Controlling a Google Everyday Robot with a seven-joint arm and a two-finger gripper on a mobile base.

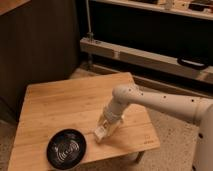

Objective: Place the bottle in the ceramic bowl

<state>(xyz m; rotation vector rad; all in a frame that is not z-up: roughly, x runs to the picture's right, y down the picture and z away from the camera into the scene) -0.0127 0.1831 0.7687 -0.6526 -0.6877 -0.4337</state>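
Note:
The ceramic bowl (66,148) is black and glossy with ring reflections. It sits at the front left of the wooden table (65,102). The bottle (101,133) is a small pale shape on the table just right of the bowl, about a hand's width from its rim. My gripper (106,125) comes down from the white arm (160,102) on the right and sits right at the bottle, covering its upper part. I cannot tell whether the bottle is lifted or resting on the wood.
The table's front edge (115,152) runs close below the bottle and bowl. A dark cabinet wall stands behind at the left. A low metal shelf rail (145,55) runs behind at the right. Speckled floor lies to the right.

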